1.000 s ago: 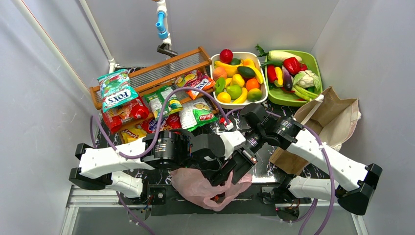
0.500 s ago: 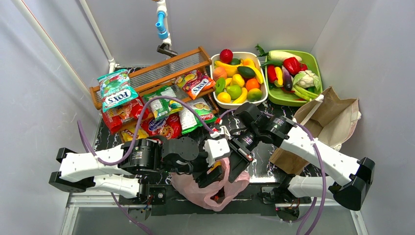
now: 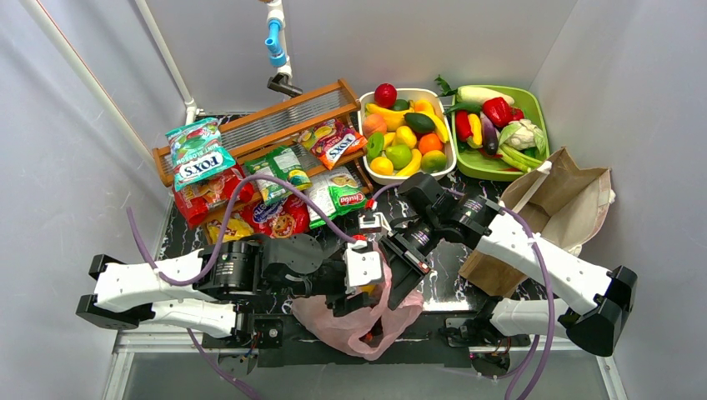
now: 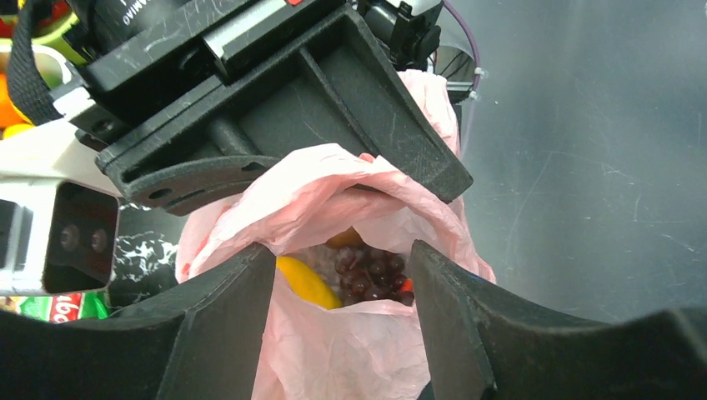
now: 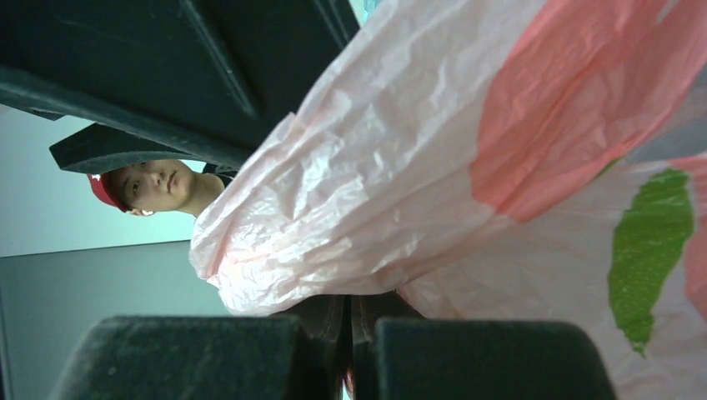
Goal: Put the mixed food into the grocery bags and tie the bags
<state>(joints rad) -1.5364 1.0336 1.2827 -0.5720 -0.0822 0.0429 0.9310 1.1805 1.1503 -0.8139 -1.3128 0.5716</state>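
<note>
pink bag (image 4: 333, 179): right gripper (image 5: 354, 329) clamps far rim, propping mouth open; left gripper (image 4: 342, 258) agape astride near rim, holding nothing

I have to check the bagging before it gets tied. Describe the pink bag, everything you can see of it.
The pink bag is thin, crinkled, see-through plastic printed with red and green patches. It sits slumped at the near edge of the table, under both hands. Its mouth is open; dark grapes and a yellow piece lie inside. The right hand is shut on a fold of its far rim, and the open left hand straddles its near rim.
</note>
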